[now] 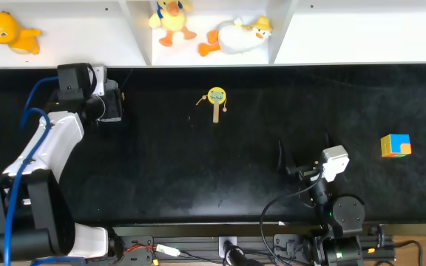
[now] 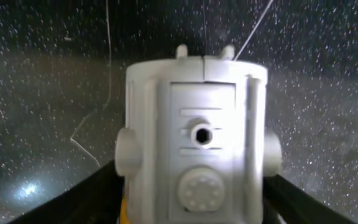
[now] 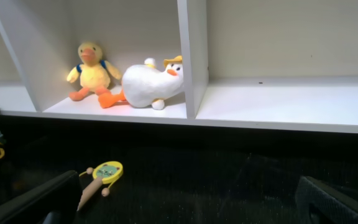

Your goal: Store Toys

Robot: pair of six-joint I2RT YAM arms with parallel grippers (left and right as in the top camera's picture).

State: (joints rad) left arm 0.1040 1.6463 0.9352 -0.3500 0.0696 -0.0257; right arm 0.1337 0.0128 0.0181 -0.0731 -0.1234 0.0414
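Note:
A grey-white plastic toy (image 2: 194, 143) with a knob and some yellow at its base sits between my left gripper's dark fingers (image 2: 73, 202). My left gripper (image 1: 115, 107) is closing on it, at the table's back left, just in front of the shelf (image 1: 213, 58). A small yellow-green rattle drum on a wooden stick (image 1: 217, 102) lies on the black mat in the middle, also seen as the rattle drum (image 3: 104, 174). A colourful cube (image 1: 396, 145) rests at the right. My right gripper (image 1: 304, 154) stands open and holds nothing near the front.
The white shelf has compartments along the back. A yellow duck (image 1: 9, 33) sits in the left one. A yellow plush duck (image 1: 172, 21) and a white plush goose (image 1: 235, 37) share the middle one. The right compartment (image 3: 291, 99) holds nothing.

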